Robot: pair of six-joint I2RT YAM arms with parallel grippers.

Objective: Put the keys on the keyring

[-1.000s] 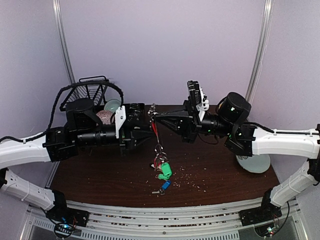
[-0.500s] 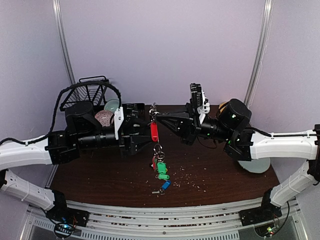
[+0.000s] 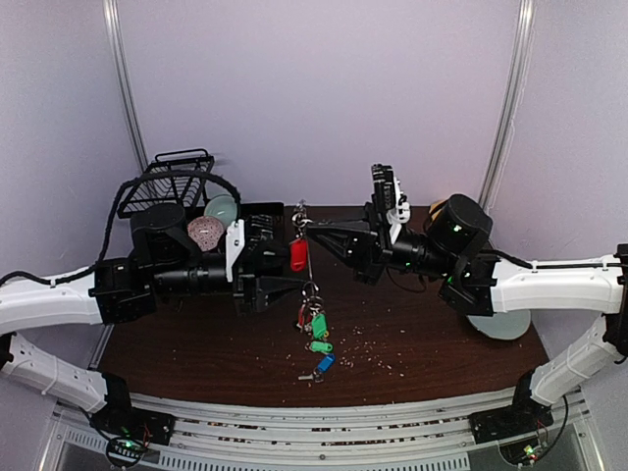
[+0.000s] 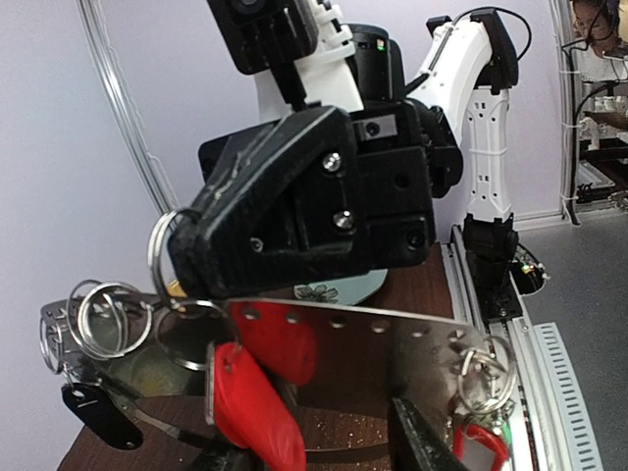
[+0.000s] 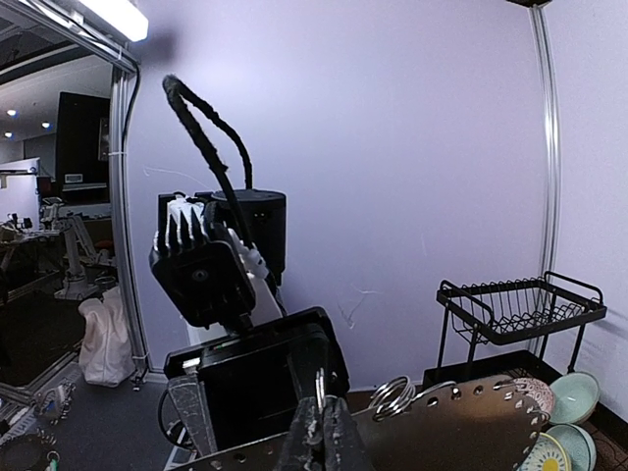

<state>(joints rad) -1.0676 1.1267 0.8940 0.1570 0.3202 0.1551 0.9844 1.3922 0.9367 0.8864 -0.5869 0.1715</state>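
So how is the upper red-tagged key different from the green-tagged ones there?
The upper red-tagged key sits high, level with the left gripper and right gripper; the green-tagged keys are lower, one dangling, one on the table. Red shows two tags; green also shows two, one above the other. In the left wrist view the upper red tag lies against a perforated metal strip. All are oblong plastic tags.

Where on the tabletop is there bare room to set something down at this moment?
Free: the near-left tabletop, bordered by the left arm and front rail, and the near-right patch between the crumbs and the pale plate. Crowded: the centre, where the tagged keys hang and lie below both pincers, left pincer, right pincer, and the back-left corner by the wire rack.
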